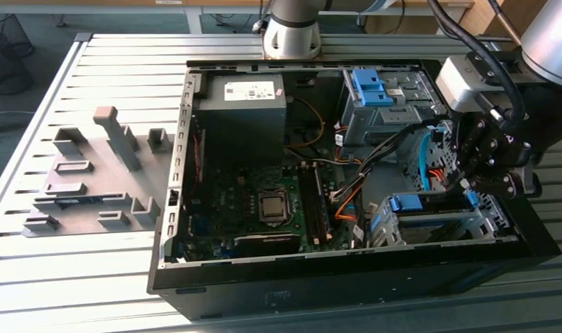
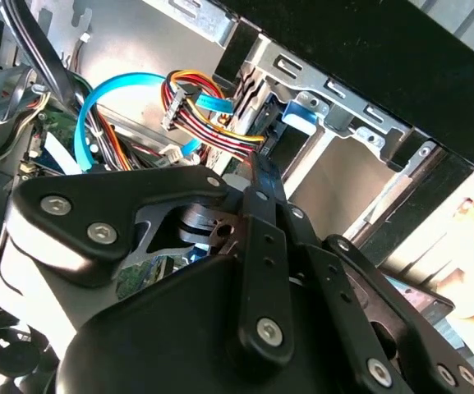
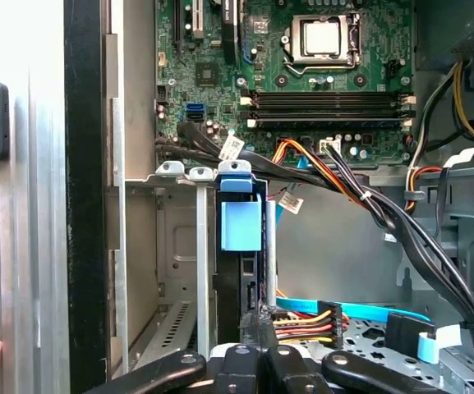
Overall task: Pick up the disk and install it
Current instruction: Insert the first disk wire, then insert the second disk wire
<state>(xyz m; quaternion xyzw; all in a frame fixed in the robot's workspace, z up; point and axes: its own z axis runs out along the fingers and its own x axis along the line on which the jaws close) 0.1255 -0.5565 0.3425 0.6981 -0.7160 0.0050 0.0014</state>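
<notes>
just above the drive cage [image 1: 438, 225], at the case corner nearest the exterior view's right: gripper [image 1: 482, 186], black linkages drawn in to a narrow tip, poised over the cage's open bays. whether closed on anything, cannot tell; tips meet at a thin point in the first wrist view [image 3: 257, 316] with no gap to judge, and in the second wrist view [image 2: 260, 168] taper to the same point. straight ahead of that tip, inside the cage: the disk [image 3: 241, 222], blue carrier tab outermost, dark body on edge in a slot between the cage's metal dividers, long axis running along the slot toward the tip. appears seated in the cage already, or very nearly; full depth not readable. blue tab also visible from the exterior view [image 1: 418, 202], just beside the gripper on the cage's top face. beside the cage, toward the other drive cage: bundled power cable [image 3: 306, 320] and a light blue data cable [image 2: 117, 94], close to the tip, loose.
</notes>
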